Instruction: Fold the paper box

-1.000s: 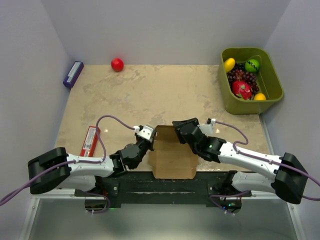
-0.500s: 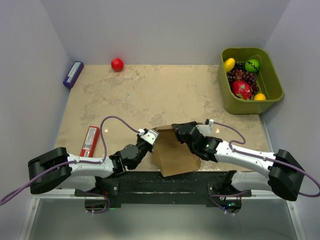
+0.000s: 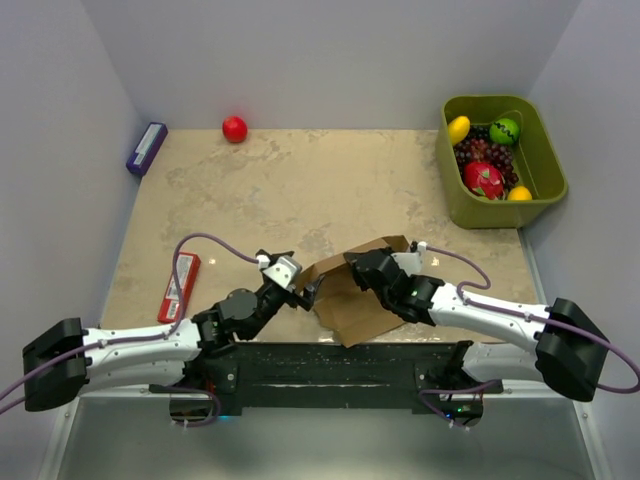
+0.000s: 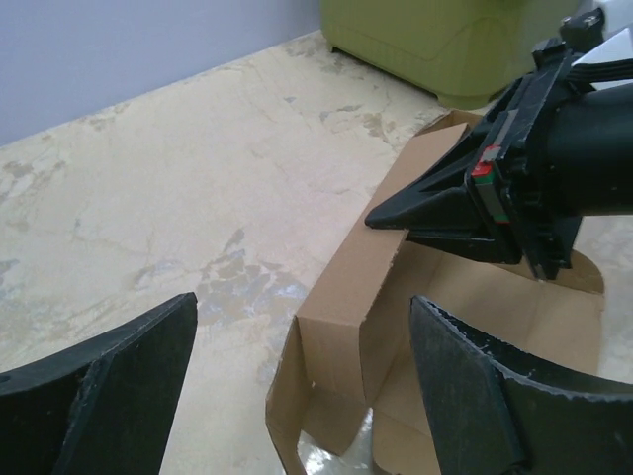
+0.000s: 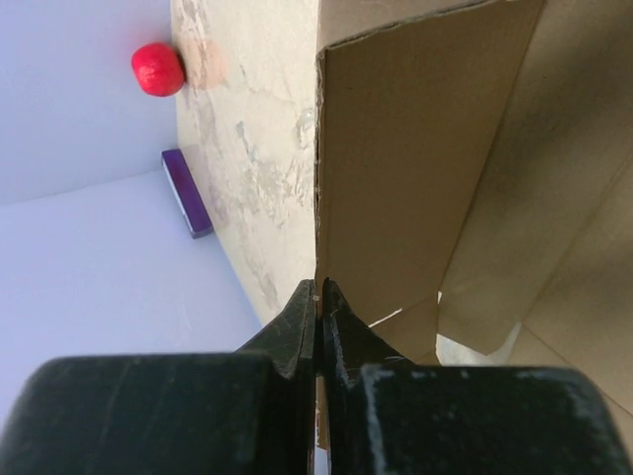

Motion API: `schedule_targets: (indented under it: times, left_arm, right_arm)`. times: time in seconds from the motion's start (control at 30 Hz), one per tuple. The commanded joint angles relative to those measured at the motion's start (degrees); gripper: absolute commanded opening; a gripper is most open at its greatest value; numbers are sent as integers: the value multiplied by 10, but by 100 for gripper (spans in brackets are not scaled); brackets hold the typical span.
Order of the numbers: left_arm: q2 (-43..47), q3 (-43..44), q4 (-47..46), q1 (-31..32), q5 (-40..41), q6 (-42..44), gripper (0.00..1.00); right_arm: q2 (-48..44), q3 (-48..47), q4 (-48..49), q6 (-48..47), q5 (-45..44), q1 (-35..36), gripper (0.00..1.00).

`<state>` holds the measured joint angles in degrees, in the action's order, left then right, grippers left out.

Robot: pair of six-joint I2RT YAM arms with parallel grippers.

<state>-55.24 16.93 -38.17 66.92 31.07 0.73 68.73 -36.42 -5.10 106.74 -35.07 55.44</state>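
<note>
The paper box [image 3: 365,300], plain brown cardboard and partly folded, lies tilted near the table's front edge between both arms. My right gripper [image 3: 352,263] is shut on the thin upper edge of one raised panel. The right wrist view shows its tips [image 5: 318,287] pinched on that edge of the paper box [image 5: 415,148]. My left gripper [image 3: 306,290] stands open just left of the box, touching nothing. In the left wrist view its wide-spread fingers [image 4: 302,307] frame the box's folded corner [image 4: 346,327], with the right gripper [image 4: 396,216] clamped on the panel above.
A flat red box [image 3: 179,286] lies at the left beside the left arm. A small purple box [image 3: 146,148] and a red ball [image 3: 234,128] sit at the far left back. A green bin [image 3: 548,185] of fruit stands at the back right.
My left gripper has opened and let go of the box. My right gripper has shut on the panel, and the box has turned.
</note>
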Motion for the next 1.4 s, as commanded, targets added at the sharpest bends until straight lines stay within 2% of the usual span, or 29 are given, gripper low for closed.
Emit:
schedule_targets:
  times: [0.0,0.2,0.37,0.47,0.6,0.77,0.87,1.07,1.2,1.37]
  left_arm:
    - [43,27,86,2,-52,-62,92]
    - [24,28,153,2,-108,-167,87]
    - [-38,32,112,1,-162,-255,81]
    - [-81,35,76,2,-174,-271,77]
    - [-121,38,70,-6,-140,-285,74]
    - [-123,20,66,-90,-180,-312,70]
    - [-121,8,56,-114,-196,-303,69]
    - [-171,35,63,-139,-195,-297,69]
    - [-213,51,76,-150,-167,-315,62]
    - [-257,60,85,-153,-189,-342,59]
  right_arm:
    - [-16,7,-10,17,-38,2,0]
    - [-12,-3,-18,15,-41,2,0]
    - [-10,-11,-30,19,-43,2,0]
    - [-4,-17,-41,35,-43,2,0]
    - [-4,-22,-59,67,-40,2,0]
    - [-23,-44,-97,77,-60,2,0]
    - [-32,-41,-99,83,-65,2,0]
    - [-30,-39,-94,84,-58,2,0]
    - [-27,-36,-86,87,-47,2,0]
    - [-25,-35,-82,85,-42,3,0]
